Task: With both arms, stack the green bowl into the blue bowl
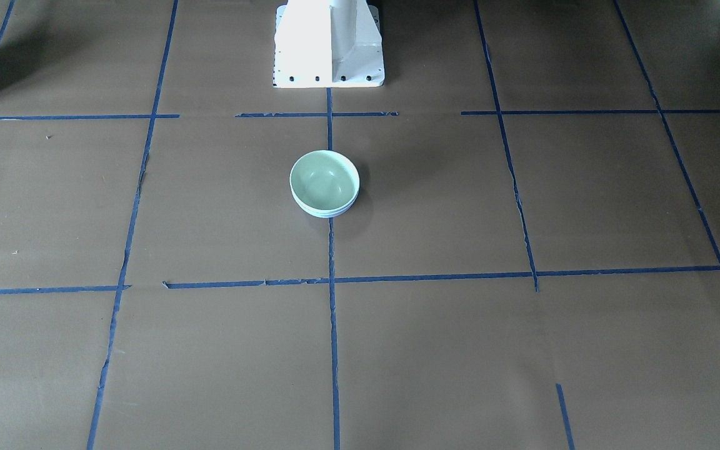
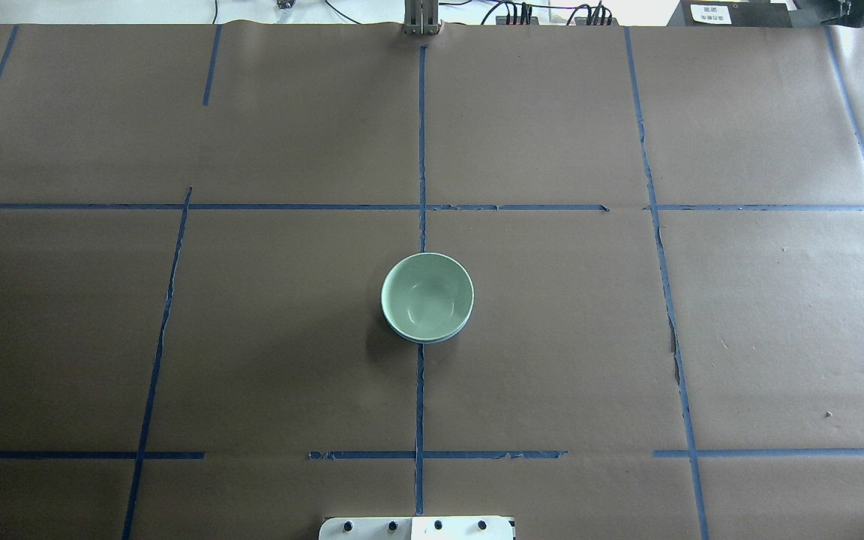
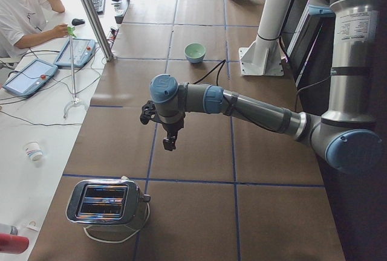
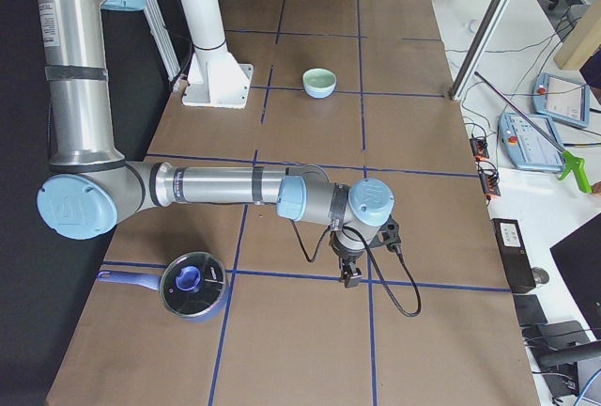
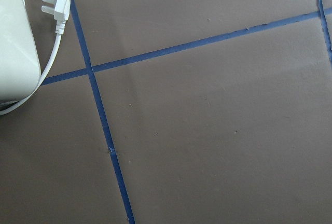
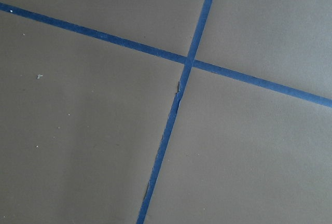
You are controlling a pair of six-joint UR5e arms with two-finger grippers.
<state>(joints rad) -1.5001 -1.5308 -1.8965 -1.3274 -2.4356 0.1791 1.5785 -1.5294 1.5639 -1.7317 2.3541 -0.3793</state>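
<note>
The green bowl sits nested inside the blue bowl at the table's middle, in front of the base. Only a thin pale blue rim shows under it. Both bowls show in the overhead view, the green bowl over the blue bowl's edge. The stack is small and far in the side views. My left gripper hangs over the left end of the table, far from the bowls. My right gripper hangs over the right end. Both are open.
A silver toaster with a white cord and plug stands at the left end. A blue-lidded pot stands at the right end. The white pedestal is behind the bowls. An operator sits beside the table.
</note>
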